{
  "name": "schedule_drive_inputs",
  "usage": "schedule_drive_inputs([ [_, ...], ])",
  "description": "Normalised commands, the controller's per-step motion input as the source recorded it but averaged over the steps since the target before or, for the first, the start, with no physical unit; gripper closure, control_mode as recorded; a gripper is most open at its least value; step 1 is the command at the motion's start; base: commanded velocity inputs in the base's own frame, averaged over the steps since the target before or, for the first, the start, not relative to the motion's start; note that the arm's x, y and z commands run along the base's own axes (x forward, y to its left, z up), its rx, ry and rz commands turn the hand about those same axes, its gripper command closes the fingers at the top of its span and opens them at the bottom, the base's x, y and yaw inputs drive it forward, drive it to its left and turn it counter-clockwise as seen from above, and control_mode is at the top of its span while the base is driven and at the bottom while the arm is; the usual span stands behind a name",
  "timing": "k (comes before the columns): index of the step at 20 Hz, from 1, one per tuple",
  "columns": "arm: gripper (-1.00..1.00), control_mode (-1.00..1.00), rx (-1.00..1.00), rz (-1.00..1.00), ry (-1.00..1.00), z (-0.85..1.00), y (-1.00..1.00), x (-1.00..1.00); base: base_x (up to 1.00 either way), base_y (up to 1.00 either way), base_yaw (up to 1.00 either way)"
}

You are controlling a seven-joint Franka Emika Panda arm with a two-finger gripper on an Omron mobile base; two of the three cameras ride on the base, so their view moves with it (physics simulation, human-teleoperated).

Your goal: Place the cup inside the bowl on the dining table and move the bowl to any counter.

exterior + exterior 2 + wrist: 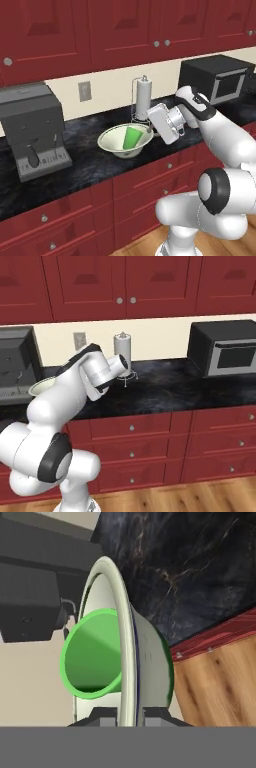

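Gripper (131, 716) nearly closed, pinching the rim of the bowl (116, 144) at its 3 o'clock edge, likely to carry both things at once. Cup (132, 137) lying tilted inside. Bowl held in the air in front of the counter (85, 165). Arm bent, wrist reaching sideways.

Right base view: the arm covers nearly all of the bowl (41, 387), just a rim sliver at left. Hand view: the cup (92, 657) sits partly behind the bowl's rim, coffee machine (35, 597) cropped at left edge.
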Motion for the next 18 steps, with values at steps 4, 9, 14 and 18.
schedule_drive_inputs([
  [4,1.00,1.00,0.00,0.00,0.00,0.00,0.00,0.00,0.09,-0.13,0.17],
  [9,1.00,1.00,0.00,0.00,0.00,0.00,0.00,0.00,0.00,0.11,0.19],
  [14,1.00,1.00,0.00,0.00,0.00,0.00,0.00,0.00,0.27,0.02,0.22],
  [18,1.00,1.00,0.00,0.00,0.00,0.00,0.00,0.00,0.58,-0.16,0.13],
])
